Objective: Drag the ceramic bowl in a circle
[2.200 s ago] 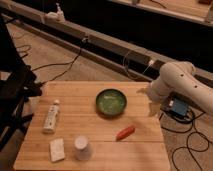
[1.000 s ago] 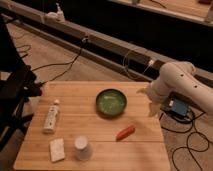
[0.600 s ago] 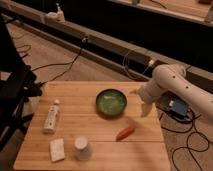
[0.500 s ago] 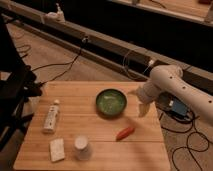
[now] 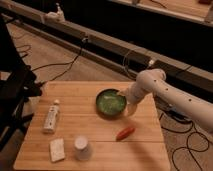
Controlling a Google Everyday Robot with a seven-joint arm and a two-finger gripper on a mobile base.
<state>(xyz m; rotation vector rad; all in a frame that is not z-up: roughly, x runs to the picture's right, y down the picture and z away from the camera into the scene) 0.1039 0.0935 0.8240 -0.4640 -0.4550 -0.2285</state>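
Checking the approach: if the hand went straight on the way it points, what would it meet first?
Probably the ceramic bowl: the hand sits at its right rim, pointing left across it. Depth is unclear, so it may already touch.

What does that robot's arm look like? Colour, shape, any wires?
The arm is smooth and creamy white, built of thick rounded tubes joined at a bulbous elbow. Its gripper, by the right rim of the ceramic bowl, is the same pale colour. Small dark dots run along it, but no cables show on it.
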